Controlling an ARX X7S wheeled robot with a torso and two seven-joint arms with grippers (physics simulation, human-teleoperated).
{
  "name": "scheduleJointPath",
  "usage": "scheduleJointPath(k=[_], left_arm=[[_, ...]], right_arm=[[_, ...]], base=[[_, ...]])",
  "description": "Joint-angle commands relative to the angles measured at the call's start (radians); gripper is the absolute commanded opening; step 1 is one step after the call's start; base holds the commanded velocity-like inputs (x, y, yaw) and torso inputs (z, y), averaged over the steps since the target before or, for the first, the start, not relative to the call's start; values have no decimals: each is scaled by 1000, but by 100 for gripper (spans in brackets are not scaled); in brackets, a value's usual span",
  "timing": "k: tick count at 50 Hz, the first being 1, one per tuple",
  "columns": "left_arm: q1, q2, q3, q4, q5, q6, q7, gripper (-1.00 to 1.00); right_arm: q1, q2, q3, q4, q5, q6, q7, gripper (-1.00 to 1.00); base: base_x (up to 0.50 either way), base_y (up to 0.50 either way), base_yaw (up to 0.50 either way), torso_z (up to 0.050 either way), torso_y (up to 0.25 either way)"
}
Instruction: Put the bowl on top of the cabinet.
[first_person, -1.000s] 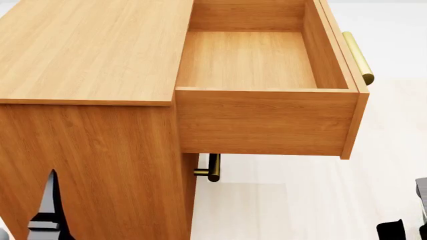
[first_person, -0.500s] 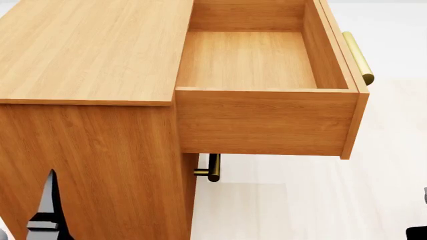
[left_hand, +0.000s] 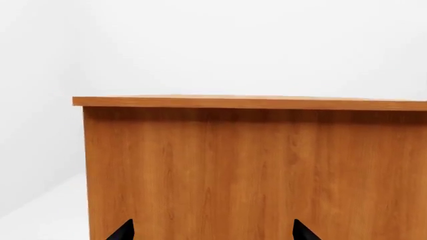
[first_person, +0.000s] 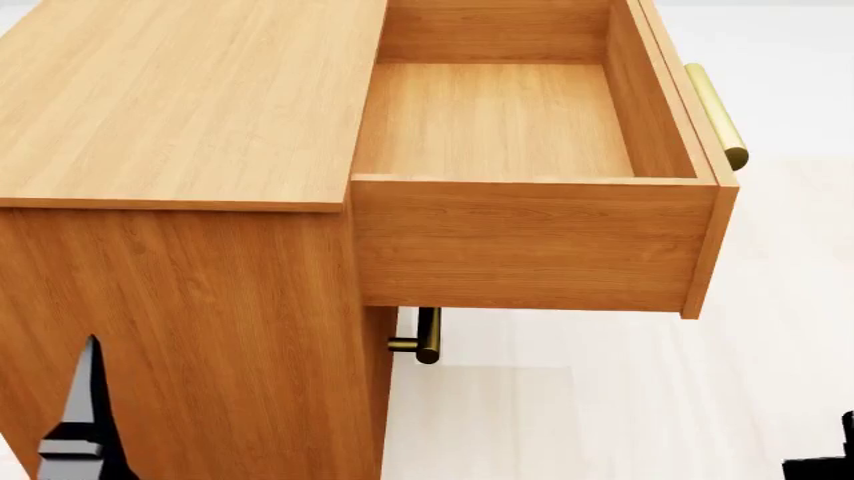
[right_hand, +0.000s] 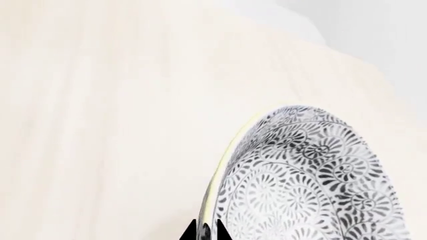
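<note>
While the left claw (left_hand: 212, 231) gapes wide before the cabinet (left_hand: 253, 170), the right claw (right_hand: 205, 232) pinches the bowl (right_hand: 307, 180) rim.

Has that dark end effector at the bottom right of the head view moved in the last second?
Yes. The right end effector has sunk lower and rightward relative to the drawer, nearly leaving view.

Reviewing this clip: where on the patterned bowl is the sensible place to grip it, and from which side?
By the rim. In the right wrist view the bowl shows its thin edge at the right end effector, whose fingertips sit close together on either side of that edge, one inside, one outside. A pinch across the wall suits its wide, deep shape.
</note>
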Motion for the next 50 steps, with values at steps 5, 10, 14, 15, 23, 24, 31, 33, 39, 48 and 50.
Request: scheduleJointPath(k=[5, 10, 14, 15, 23, 24, 31, 33, 39, 48, 50], left_arm=[[-14, -12, -45, -6, -49, -12, -2, 100], [-16, -14, -49, -8, -54, -14, -2, 100], [-7, -18, -57, 10, -64, -18, -7, 100], [-7, -19, -60, 12, -67, -19, -7, 100], [-17, -23, -59, 6, -68, -21, -10, 100], [-17, -24, -59, 8, -67, -20, -11, 100], [-23, -29, -80, 5, -88, -23, -12, 100], [-25, -30, -81, 3, -89, -23, -12, 100], [-21, -37, -98, 8, -104, -17, -8, 100], [-8, -46, -92, 14, -94, -6, -6, 100], [-13, -46, -91, 4, -92, -4, -5, 100]], right_arm=[[255, 107, 5, -296, 50, 386, 40, -100], [382, 163, -12, -369, 169, 507, 112, -100], [560, 258, -123, -325, 537, 507, 388, -100], [611, 271, -160, -315, 597, 506, 429, -100], [943, 305, -430, -243, 808, 504, 576, -100], [972, 303, -454, -238, 820, 503, 584, -100], [1199, 290, -647, -193, 874, 503, 602, -100], [1268, 284, -707, -178, 897, 504, 613, -100], [1473, 250, -885, -129, 946, 502, 639, -100], [1660, 186, -1055, -84, 946, 498, 613, -100], [1697, 170, -1082, -67, 931, 497, 594, -100]], base=[[0, 0, 0, 0, 0], [0, 0, 0, 0, 0], [0, 0, 0, 0, 3], [0, 0, 0, 0, 0], [0, 0, 0, 0, 0], [0, 0, 0, 0, 0], [0, 0, 0, 0, 0], [0, 0, 0, 0, 0], [0, 0, 0, 0, 2], [0, 0, 0, 0, 0], [0, 0, 0, 0, 0]])
